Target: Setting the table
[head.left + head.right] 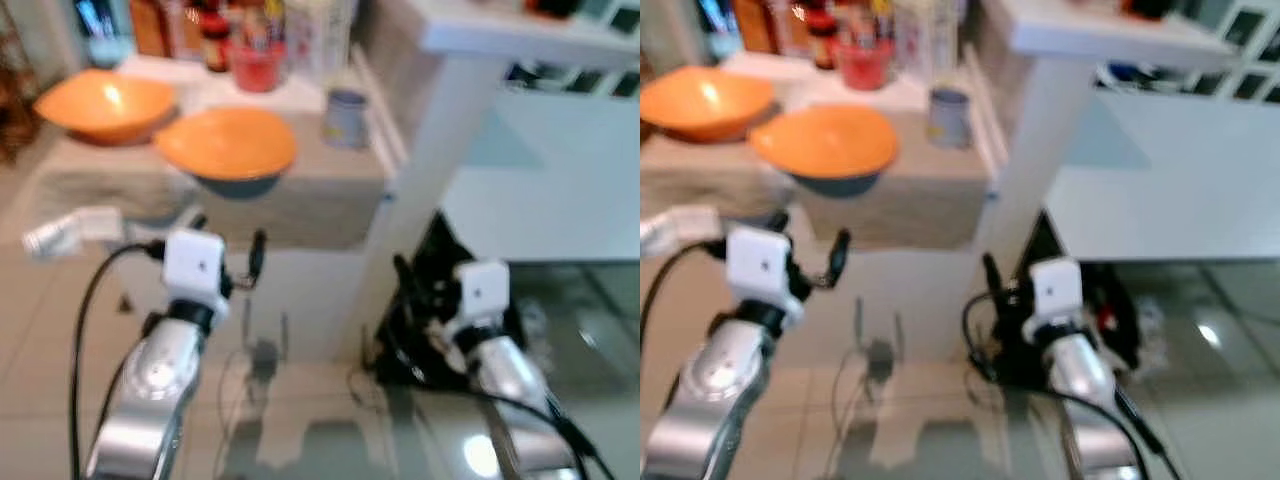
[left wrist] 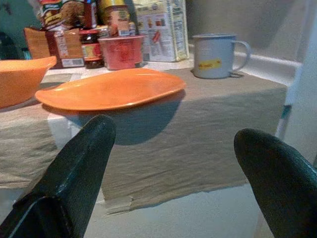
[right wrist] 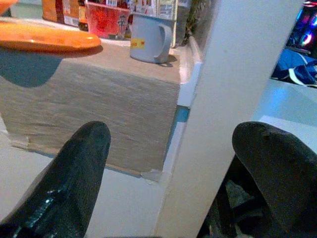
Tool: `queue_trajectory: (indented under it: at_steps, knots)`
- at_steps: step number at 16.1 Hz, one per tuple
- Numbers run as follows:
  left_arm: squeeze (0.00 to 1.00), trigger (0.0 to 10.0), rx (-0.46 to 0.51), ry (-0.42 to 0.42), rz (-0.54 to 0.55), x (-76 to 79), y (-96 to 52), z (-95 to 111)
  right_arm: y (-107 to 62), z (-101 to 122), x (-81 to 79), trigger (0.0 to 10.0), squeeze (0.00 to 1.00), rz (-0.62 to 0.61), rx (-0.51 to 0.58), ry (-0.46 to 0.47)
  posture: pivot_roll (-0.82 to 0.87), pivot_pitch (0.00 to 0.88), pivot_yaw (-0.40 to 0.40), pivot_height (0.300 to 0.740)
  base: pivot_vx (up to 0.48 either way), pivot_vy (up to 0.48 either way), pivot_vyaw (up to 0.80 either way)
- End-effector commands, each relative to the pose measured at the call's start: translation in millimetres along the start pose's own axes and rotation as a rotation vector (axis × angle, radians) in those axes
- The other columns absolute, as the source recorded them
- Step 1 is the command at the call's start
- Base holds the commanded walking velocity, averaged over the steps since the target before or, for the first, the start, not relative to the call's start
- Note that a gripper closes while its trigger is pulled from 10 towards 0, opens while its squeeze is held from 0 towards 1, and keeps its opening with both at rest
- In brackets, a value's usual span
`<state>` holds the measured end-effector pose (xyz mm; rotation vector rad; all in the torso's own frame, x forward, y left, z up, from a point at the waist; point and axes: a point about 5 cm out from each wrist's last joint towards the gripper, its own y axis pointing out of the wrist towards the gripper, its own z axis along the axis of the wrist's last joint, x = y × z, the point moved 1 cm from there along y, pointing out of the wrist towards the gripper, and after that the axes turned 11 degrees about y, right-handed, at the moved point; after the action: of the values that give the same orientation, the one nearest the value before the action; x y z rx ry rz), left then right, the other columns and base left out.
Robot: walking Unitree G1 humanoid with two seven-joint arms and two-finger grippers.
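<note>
An orange plate (image 1: pixel 227 142) lies at the front of a low counter draped in beige cloth (image 1: pixel 300 205). Its rim overhangs the front edge a little. Left of it sits an orange bowl (image 1: pixel 105 103). A grey-blue mug (image 1: pixel 345 118) stands to the plate's right, and a red cup (image 1: pixel 256 65) behind it. My left gripper (image 1: pixel 228 240) is open and empty, held in front of the counter, below the plate (image 2: pixel 111 89). My right gripper (image 3: pixel 173 163) is open and empty, lower and to the right, facing the counter's corner and the mug (image 3: pixel 147 37).
A white post (image 1: pixel 435 170) rises just right of the counter. Dark clutter and cables (image 1: pixel 430 300) lie at its foot. Boxes and jars (image 2: pixel 158 27) line the counter's back. A glossy tiled floor reflects light below my arms. A pale floor lies to the left.
</note>
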<state>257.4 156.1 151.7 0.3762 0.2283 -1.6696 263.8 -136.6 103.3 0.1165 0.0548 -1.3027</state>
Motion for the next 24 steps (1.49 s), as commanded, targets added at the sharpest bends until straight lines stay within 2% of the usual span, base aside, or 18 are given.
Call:
queue_trajectory:
  at_steps: [1,7,8,9,10,11,13,20,23,24]
  knots:
    - [0.0,10.0,0.003,0.008,-0.004,1.0,1.8,3,0.9,2,-0.1,10.0,0.11,0.002,-0.005,-0.013,0.11,0.026,-0.078,0.74,0.0,0.0,0.0]
    - [0.0,10.0,0.045,-0.047,0.026,3.5,2.2,12,4.4,7,-3.0,10.0,0.12,0.032,0.013,-0.023,0.11,0.028,-0.083,0.74,0.378,0.0,0.0]
    - [0.0,10.0,0.05,-0.049,0.044,2.1,1.8,14,4.9,9,-4.9,10.0,0.2,0.047,0.024,-0.025,0.11,0.027,-0.086,0.74,0.431,0.0,0.6]
    - [0.0,10.0,0.055,-0.038,0.048,2.2,2.0,15,5.4,10,-5.2,10.0,0.2,0.047,0.024,-0.028,0.11,0.028,-0.086,0.74,0.431,0.0,0.6]
    - [0.0,10.0,0.056,-0.036,0.048,2.2,2.2,16,5.5,10,-5.0,10.0,0.2,0.046,0.024,-0.029,0.11,0.028,-0.087,0.74,0.431,0.0,0.6]
    - [0.0,10.0,0.062,-0.033,0.048,2.0,3.0,18,6.4,9,-4.3,10.0,0.13,0.038,0.016,-0.031,0.12,0.028,-0.087,0.74,0.446,0.0,0.0]
    - [0.0,10.0,0.062,-0.043,0.058,0.4,3.6,19,6.5,9,-5.2,10.0,0.13,0.043,0.018,-0.03,0.12,0.029,-0.088,0.74,0.441,0.0,0.0]
    - [0.0,10.0,0.071,-0.038,0.141,-15.4,2.4,22,1.7,9,-10.0,10.0,0.14,0.068,0.025,-0.024,0.12,0.026,-0.089,0.74,0.366,0.309,0.0]
    - [0.0,10.0,0.079,-0.033,0.189,-23.3,3.2,26,0.6,9,-11.5,10.0,0.14,0.083,0.021,-0.018,0.12,0.023,-0.09,0.74,0.0,0.0,0.0]
    - [0.0,10.0,0.075,-0.033,0.201,-24.8,3.1,25,0.5,10,-11.9,10.0,0.2,0.09,0.029,-0.017,0.12,0.021,-0.091,0.74,0.0,0.0,0.79]
